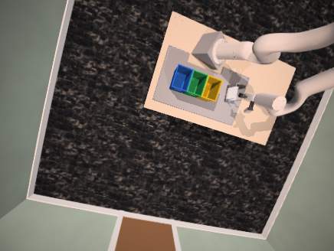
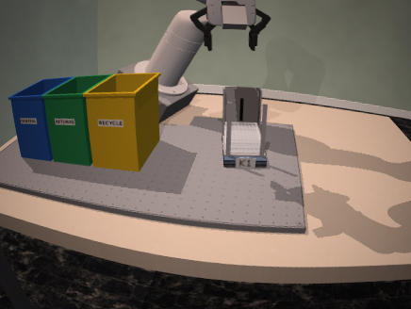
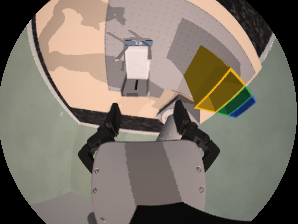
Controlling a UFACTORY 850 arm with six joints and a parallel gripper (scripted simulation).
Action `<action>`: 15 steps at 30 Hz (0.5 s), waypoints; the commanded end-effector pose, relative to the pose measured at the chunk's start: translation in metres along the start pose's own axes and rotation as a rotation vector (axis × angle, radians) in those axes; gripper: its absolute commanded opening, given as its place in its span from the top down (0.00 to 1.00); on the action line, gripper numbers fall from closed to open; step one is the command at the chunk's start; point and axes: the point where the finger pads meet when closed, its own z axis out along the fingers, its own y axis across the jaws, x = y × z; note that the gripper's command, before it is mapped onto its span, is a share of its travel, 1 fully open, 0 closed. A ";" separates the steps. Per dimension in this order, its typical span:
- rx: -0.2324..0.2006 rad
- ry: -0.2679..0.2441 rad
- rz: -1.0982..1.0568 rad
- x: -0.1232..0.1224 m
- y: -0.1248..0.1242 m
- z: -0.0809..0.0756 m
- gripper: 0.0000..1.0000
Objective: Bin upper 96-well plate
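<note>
While the gripper [image 2: 230, 41] hung high above the rack [image 2: 241, 107], its jaws were wide open and held nothing. A white plate [image 2: 244, 137] lay on top in the rack, at six o'clock from the gripper. Three bins stood touching in a row at nine o'clock from the rack: blue bin [image 2: 32, 123], green bin [image 2: 69, 126], yellow bin [image 2: 120, 127].
</note>
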 end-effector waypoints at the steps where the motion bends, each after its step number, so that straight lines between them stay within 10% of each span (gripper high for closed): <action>1: -0.019 0.051 0.023 -0.009 -0.014 0.004 0.00; 15: -0.028 0.220 0.110 -0.038 -0.041 0.022 0.00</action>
